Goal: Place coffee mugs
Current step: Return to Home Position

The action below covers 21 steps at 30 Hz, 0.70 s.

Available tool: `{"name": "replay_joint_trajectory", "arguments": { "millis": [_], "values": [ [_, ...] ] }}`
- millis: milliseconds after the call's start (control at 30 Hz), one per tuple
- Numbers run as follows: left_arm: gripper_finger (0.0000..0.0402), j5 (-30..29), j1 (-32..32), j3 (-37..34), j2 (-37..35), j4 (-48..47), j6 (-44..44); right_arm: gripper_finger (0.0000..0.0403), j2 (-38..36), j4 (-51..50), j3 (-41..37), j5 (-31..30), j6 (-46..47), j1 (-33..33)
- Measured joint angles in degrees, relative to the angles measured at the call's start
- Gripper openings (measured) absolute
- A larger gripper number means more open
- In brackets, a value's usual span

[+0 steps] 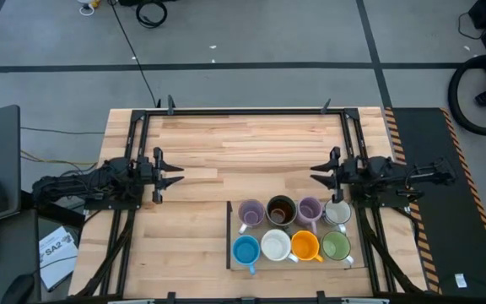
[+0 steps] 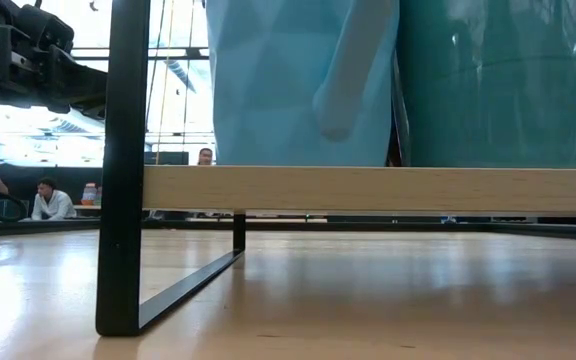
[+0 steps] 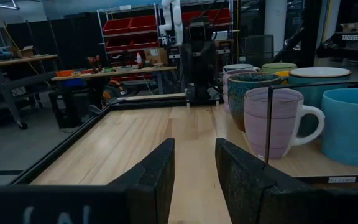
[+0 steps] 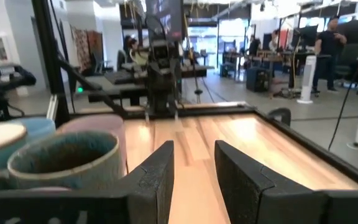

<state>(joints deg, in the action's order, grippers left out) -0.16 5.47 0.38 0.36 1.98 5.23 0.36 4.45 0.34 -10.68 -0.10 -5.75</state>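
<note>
Eight mugs stand upright in two rows on a low wooden rack (image 1: pixel 229 236) at the table's near side. The far row holds a purple mug (image 1: pixel 251 213), a dark teal one with brown inside (image 1: pixel 280 211), a second purple (image 1: pixel 310 209) and a white one (image 1: pixel 337 211). The near row holds bright blue (image 1: pixel 245 249), teal with white inside (image 1: pixel 275 246), orange (image 1: pixel 305 246) and green (image 1: pixel 336 246). My left gripper (image 1: pixel 178 175) (image 3: pixel 194 149) waits open at the table's left side. My right gripper (image 1: pixel 315 174) (image 4: pixel 193 152) waits open at the right, just beyond the rack's far right corner. Both point inward.
The rack is a wooden board (image 2: pixel 368 188) on black metal legs (image 2: pixel 123 170), raised a little off the table. A black frame (image 1: pixel 243 111) runs round the table edge. Bare wood lies between the two grippers and over the far half. People sit in the room beyond (image 2: pixel 48 200).
</note>
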Motion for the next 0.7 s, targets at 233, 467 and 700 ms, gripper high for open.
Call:
{"name": "replay_joint_trajectory", "arguments": {
  "millis": [233, 467, 700],
  "values": [
    [0.0123, 0.0, -0.01, -0.02, 0.0, 0.1, 0.0, 0.0122, 0.17, -1.65, 0.0, -0.02, -0.09, 0.01],
    [0.0123, 0.13, -0.01, -0.02, 0.0, 0.59, 0.0, 0.0122, 0.17, -1.62, 0.0, -0.02, -0.09, -0.01],
    [0.0123, 0.13, -0.01, -0.04, 0.0, 0.75, -0.01, 0.0122, 0.17, -1.58, 0.0, -0.04, -0.09, -0.01]
  ]
}}
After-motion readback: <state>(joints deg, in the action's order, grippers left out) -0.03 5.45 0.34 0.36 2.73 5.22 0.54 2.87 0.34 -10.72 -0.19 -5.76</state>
